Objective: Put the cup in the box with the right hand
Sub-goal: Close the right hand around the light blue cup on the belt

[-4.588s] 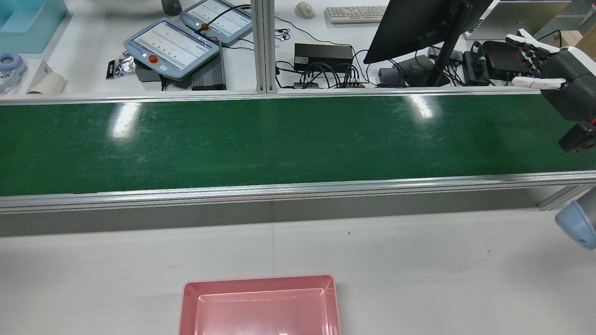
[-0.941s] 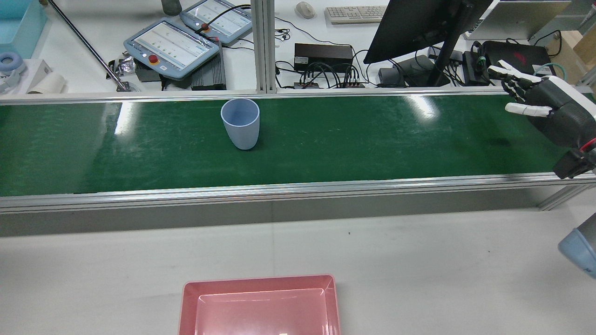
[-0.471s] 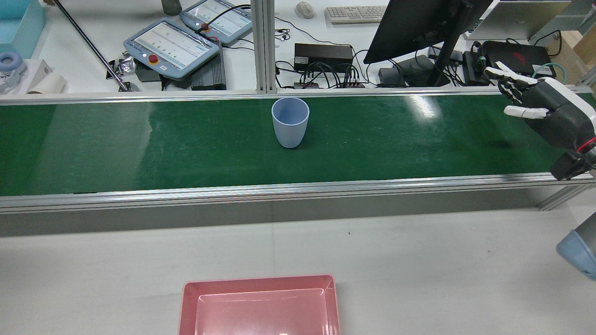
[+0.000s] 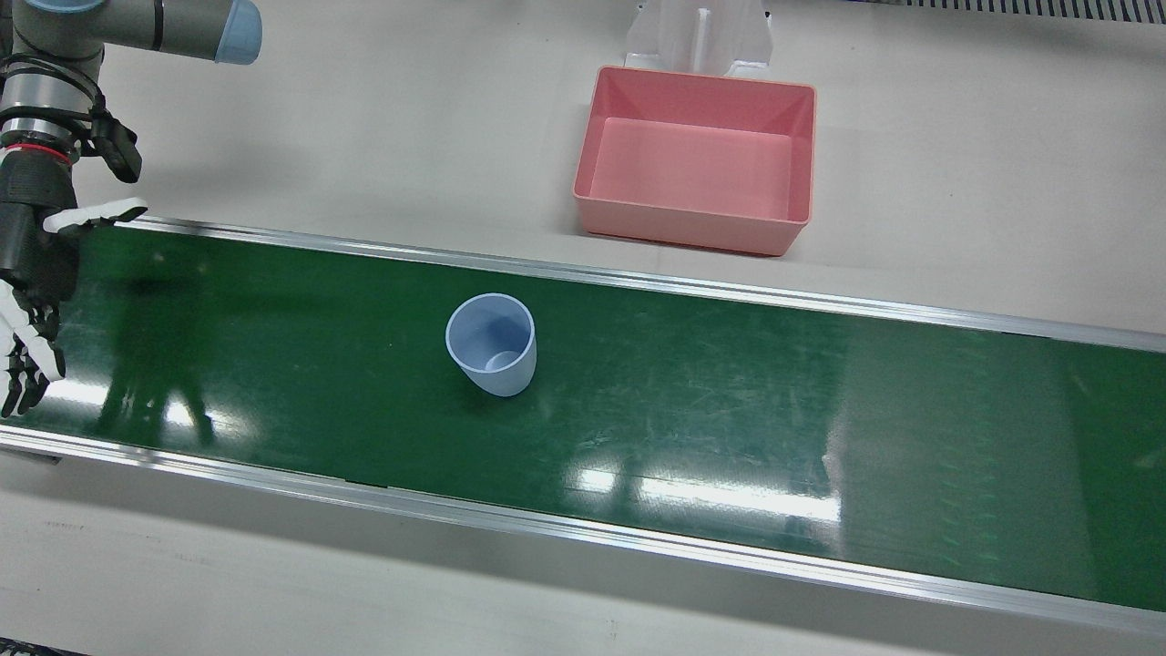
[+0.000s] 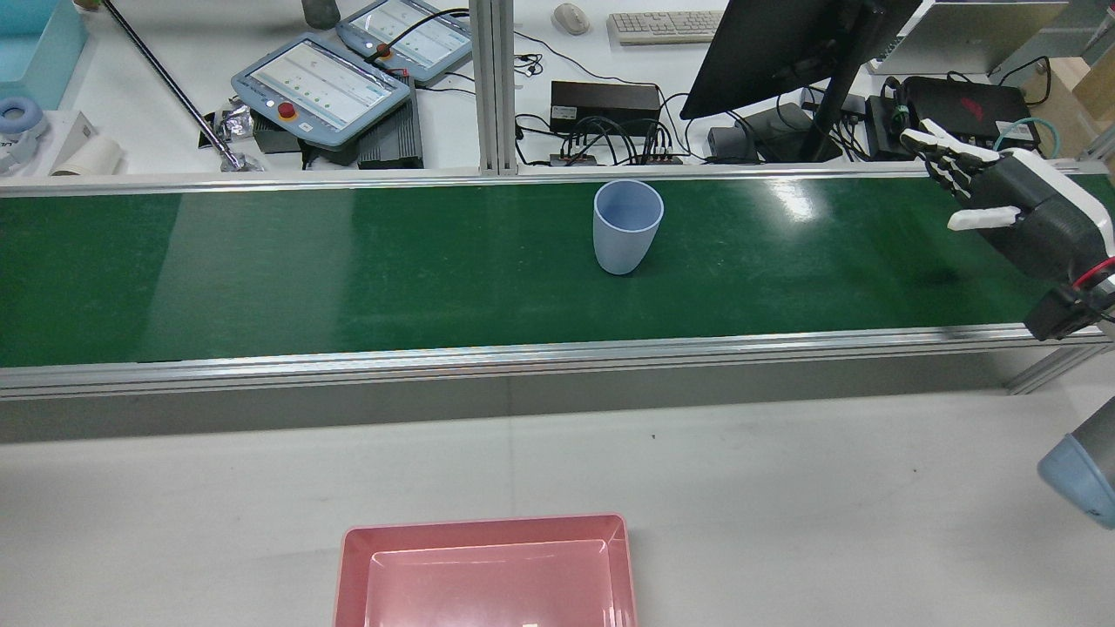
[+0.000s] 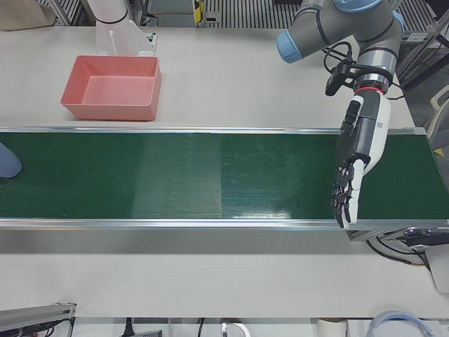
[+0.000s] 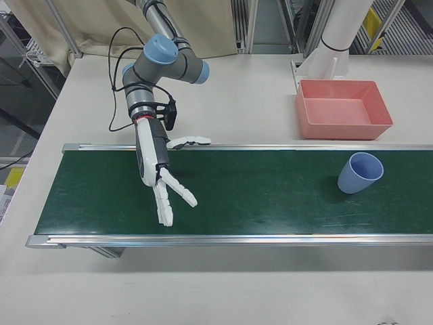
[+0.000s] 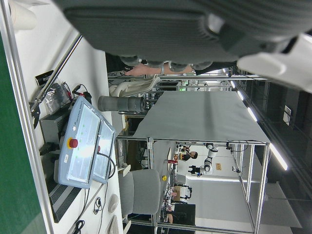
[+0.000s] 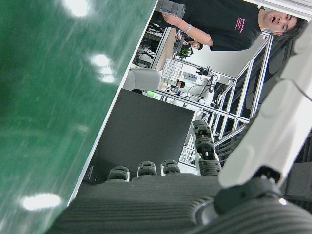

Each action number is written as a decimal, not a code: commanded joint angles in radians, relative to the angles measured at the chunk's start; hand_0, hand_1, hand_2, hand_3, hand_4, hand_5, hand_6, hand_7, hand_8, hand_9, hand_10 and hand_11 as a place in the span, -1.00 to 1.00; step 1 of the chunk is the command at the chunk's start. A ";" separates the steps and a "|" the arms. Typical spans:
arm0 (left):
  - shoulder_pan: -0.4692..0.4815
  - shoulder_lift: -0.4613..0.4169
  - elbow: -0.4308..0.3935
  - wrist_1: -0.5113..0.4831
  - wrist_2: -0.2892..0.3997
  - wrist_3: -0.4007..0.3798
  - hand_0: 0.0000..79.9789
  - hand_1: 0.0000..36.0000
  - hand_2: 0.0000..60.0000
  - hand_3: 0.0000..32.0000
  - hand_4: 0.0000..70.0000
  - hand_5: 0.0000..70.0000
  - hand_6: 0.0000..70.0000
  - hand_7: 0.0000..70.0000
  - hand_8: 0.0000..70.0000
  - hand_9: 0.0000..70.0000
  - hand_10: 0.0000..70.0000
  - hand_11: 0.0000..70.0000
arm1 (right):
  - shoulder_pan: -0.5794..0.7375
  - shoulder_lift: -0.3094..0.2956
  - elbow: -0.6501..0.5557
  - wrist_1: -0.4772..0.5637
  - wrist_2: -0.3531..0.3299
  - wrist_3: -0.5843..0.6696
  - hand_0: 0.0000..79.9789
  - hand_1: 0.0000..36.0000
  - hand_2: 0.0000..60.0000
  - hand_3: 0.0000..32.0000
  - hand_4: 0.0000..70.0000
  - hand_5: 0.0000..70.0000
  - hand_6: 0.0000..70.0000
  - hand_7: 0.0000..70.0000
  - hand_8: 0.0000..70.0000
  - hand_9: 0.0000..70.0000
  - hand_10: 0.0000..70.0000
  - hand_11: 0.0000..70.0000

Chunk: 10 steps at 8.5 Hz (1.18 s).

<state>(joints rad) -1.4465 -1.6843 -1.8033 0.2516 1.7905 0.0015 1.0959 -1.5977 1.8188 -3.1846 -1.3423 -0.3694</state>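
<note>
A pale blue cup [image 5: 627,226] stands upright and empty on the green conveyor belt [image 5: 348,261], midway across its width. It also shows in the front view [image 4: 492,344] and the right-front view [image 7: 358,172]. My right hand [image 5: 1010,209] is open, fingers spread, above the belt's right end, well apart from the cup; it shows in the front view [image 4: 27,273] and the right-front view [image 7: 159,169]. The pink box [image 5: 488,529] sits empty on the white table in front of the belt. My left hand [image 6: 358,158] is open and empty over the belt's other end.
Two teach pendants [image 5: 322,83], a monitor [image 5: 784,43] and cables lie behind the belt. A thin metal rod [image 5: 165,87] reaches down to the belt's far rail at upper left. Aluminium rails [image 5: 523,353] edge the belt.
The cup came onto the belt and has travelled right along it toward my right hand. The right hand has lowered and shifted slightly, still open.
</note>
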 commanded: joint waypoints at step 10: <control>0.000 0.000 0.001 0.000 0.000 0.000 -1.00 -1.00 -1.00 -1.00 -1.00 -1.00 -1.00 -1.00 -1.00 -1.00 -1.00 -1.00 | -0.051 -0.001 -0.004 0.002 0.006 -0.032 0.14 -0.61 -0.93 -0.73 -1.00 -0.89 -0.95 -0.89 -0.95 -0.88 -0.95 -0.88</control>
<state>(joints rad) -1.4465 -1.6843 -1.8036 0.2510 1.7911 0.0015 1.0501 -1.5984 1.8190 -3.1830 -1.3367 -0.4013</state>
